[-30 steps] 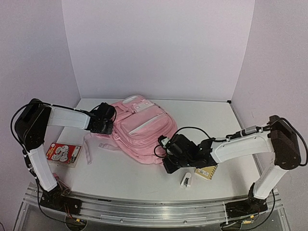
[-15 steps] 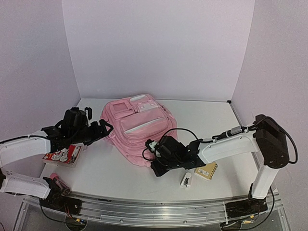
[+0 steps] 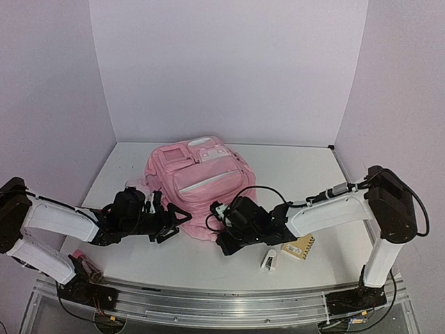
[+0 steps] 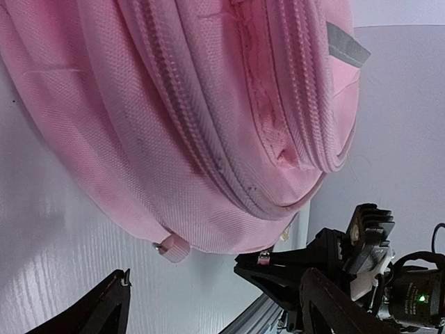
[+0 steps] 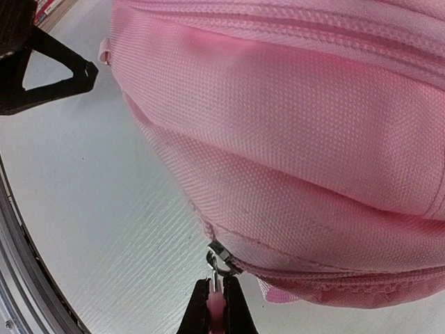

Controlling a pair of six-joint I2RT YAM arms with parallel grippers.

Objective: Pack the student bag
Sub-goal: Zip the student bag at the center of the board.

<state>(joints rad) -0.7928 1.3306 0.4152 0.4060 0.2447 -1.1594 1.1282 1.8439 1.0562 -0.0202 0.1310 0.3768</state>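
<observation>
The student bag (image 3: 198, 182), a large light-pink backpack, lies flat mid-table; it fills the left wrist view (image 4: 174, 104) and the right wrist view (image 5: 299, 132). My right gripper (image 3: 222, 243) is at the bag's near edge, shut on a pink zip pull (image 5: 221, 298) hanging from a metal slider (image 5: 221, 256). My left gripper (image 3: 175, 226) is open and empty, low over the table just left of the bag's near corner. In the left wrist view my left gripper (image 4: 215, 313) faces a second pink pull tab (image 4: 172, 245), without touching it, and the right gripper (image 4: 278, 268).
A small white stapler (image 3: 269, 261) and a tan spiral notepad (image 3: 297, 248) lie right of the right gripper near the front edge. A pink object (image 3: 81, 262) lies by the left arm's base. The side walls stand close on both sides.
My left arm has swung down from the bag's far left side to its near left corner. My right gripper moved left to the bag's near edge, then held still.
</observation>
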